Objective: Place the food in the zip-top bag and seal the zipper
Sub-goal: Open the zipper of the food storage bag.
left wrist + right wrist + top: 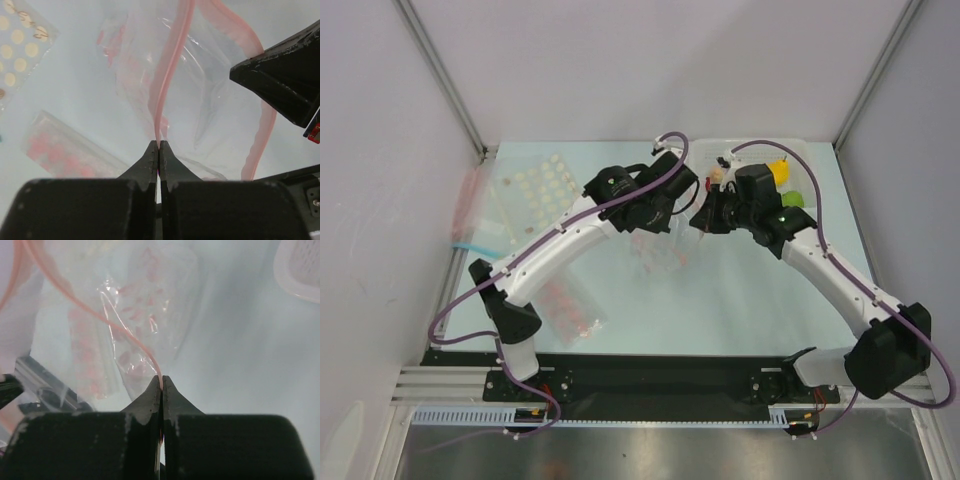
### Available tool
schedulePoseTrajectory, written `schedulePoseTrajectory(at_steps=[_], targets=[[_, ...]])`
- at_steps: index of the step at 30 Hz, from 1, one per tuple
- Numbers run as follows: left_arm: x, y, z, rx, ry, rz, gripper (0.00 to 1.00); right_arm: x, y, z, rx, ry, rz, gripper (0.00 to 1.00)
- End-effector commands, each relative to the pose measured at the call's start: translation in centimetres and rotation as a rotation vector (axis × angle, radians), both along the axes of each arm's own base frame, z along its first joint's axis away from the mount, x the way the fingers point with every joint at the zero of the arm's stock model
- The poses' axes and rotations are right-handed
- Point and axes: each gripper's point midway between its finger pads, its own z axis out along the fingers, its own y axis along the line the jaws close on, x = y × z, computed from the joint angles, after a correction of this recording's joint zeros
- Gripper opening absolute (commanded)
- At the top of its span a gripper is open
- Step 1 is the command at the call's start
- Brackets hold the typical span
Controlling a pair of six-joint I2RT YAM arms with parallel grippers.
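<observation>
The clear zip-top bag (663, 252) hangs between my two grippers above the table's middle. My left gripper (672, 207) is shut on its pink-red zipper (169, 75); the strip runs up from the closed fingertips (159, 145). My right gripper (706, 216) is shut on the zipper (102, 321) at the other side of the mouth, the strip entering its tips (161, 379). The bag (210, 105) looks empty and its mouth is spread. The yellow fruit (778, 172), green fruit (792, 200) and beige bulb (717, 179) lie behind the right gripper. I see the red chili beside the bulb.
A clear shallow tray (750, 150) at the back right holds the food. A packet of pale rounds (535, 190) lies at the back left, and a packet of pink-red rounds (570, 310) lies near the left arm. Another clear bag (470, 205) lies at the left edge.
</observation>
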Motion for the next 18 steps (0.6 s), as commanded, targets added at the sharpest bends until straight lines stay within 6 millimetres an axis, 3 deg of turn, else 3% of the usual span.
schedulePoseTrajectory(at_steps=[1,5,9,11,12,14,18], targets=[[0.4,4.1,4.4,0.005,-0.093,0.056,0.00,1.5,2.2,2.3,0.064,-0.054,0.049,0.01],[0.6,4.7,4.1,0.014,-0.075,0.048,0.00,2.3,3.7,1.5,0.079,-0.012,0.075,0.06],[0.7,2.5,1.6,-0.014,-0.022,0.000,0.01,2.2,3.8,0.0,0.080,0.025,0.065,0.06],[0.8,0.7,0.7,-0.057,0.004,-0.042,0.00,2.1,3.3,-1.1,0.066,0.029,0.035,0.14],[0.7,0.3,-0.1,-0.056,0.021,-0.053,0.00,2.0,3.0,-1.0,0.066,0.022,0.031,0.24],[1.1,-0.8,-1.4,-0.054,0.044,-0.067,0.00,1.6,2.8,-1.6,0.065,0.023,0.031,0.32],[1.5,-2.0,-2.6,-0.057,0.065,-0.094,0.00,0.9,2.8,-1.1,0.099,-0.022,0.044,0.56]])
